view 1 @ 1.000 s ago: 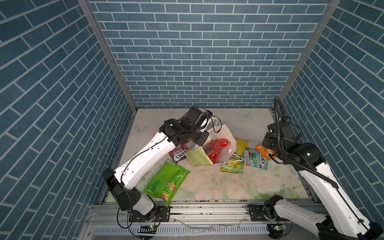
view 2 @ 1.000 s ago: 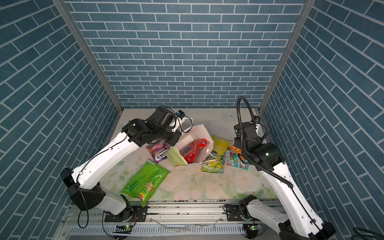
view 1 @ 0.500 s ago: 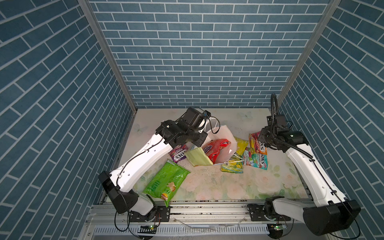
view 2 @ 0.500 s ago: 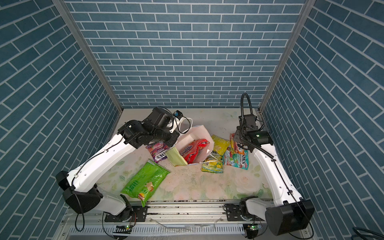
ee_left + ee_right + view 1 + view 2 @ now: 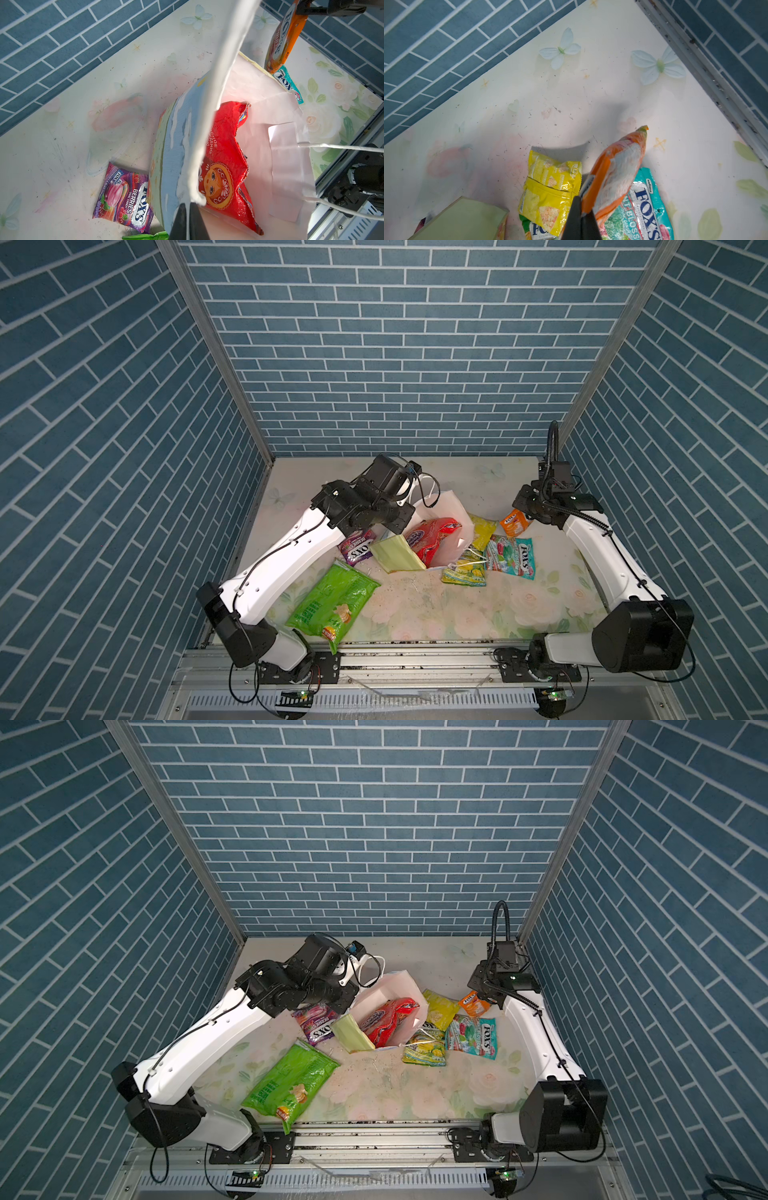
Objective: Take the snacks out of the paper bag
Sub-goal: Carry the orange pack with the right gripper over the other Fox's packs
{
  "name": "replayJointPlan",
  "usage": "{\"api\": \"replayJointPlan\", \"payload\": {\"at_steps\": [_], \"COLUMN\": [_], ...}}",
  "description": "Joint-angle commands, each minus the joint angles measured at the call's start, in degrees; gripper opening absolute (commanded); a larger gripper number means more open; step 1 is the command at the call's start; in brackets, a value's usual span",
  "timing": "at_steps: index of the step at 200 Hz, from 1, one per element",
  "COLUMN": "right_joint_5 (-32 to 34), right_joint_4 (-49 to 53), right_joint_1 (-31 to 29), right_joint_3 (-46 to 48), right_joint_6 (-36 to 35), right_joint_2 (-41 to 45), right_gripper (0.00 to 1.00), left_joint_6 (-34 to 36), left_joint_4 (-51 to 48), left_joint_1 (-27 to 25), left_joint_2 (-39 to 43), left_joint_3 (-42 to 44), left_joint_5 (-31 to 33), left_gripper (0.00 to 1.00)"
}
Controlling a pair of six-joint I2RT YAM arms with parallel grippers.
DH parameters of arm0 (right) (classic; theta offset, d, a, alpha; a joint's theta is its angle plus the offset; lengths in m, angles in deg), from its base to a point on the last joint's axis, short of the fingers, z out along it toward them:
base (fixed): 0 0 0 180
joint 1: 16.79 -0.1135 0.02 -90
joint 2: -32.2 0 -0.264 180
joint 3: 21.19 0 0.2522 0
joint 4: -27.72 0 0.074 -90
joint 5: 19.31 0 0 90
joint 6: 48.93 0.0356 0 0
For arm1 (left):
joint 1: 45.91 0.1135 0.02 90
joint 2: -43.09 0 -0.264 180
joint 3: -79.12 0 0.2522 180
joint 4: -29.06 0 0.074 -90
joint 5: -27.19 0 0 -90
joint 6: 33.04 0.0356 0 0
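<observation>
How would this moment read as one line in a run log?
left gripper: shut on paper bag rim | right gripper: shut on orange packet, held up | red packet: inside bag

We see the paper bag (image 5: 259, 93) matt and creased; the red packet (image 5: 224, 145) crinkled, glossy foil; the green chip bag (image 5: 332, 601) shiny plastic; the tabletop (image 5: 457, 614) smooth but scuffed.
</observation>
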State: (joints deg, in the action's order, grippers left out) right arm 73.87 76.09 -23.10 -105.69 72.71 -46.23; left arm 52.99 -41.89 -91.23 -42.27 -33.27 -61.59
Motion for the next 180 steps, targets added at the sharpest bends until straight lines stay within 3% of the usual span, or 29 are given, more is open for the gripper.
{"api": "replayJointPlan", "payload": {"at_steps": [1, 49, 80, 120, 180], "right_joint_5": [-2.4, -4.8, -5.2, -5.9, -1.2], "right_joint_4": [-7.3, -10.9, -12.2, -11.5, -4.4], "right_joint_1": [0.5, 1.4, 2.2, 3.6, 5.1], "right_joint_3": [-1.3, -3.7, 0.9, 7.8, 15.2], "right_joint_6": [-0.3, 0.2, 1.8, 2.5, 2.0], "right_joint_2": [-0.8, -6.1, -7.1, -3.7, 4.7], "right_gripper": [0.00, 0.00, 0.00, 0.00, 0.00], "left_joint_6": [-0.3, -1.1, -1.5, -1.5, -1.0], "left_joint_4": [-1.4, -1.5, -1.7, -2.1, -2.7], "left_joint_1": [0.4, 0.4, 0.4, 0.4, 0.4], "left_joint_2": [0.6, 0.3, 0.8, 0.7, -0.1], "left_joint_3": [0.5, 0.1, 0.5, 0.1, -0.3], "left_joint_5": [0.7, 0.9, 1.4, 1.6, 1.7], "left_gripper": [0.09, 0.09, 0.08, 0.09, 0.09]}}
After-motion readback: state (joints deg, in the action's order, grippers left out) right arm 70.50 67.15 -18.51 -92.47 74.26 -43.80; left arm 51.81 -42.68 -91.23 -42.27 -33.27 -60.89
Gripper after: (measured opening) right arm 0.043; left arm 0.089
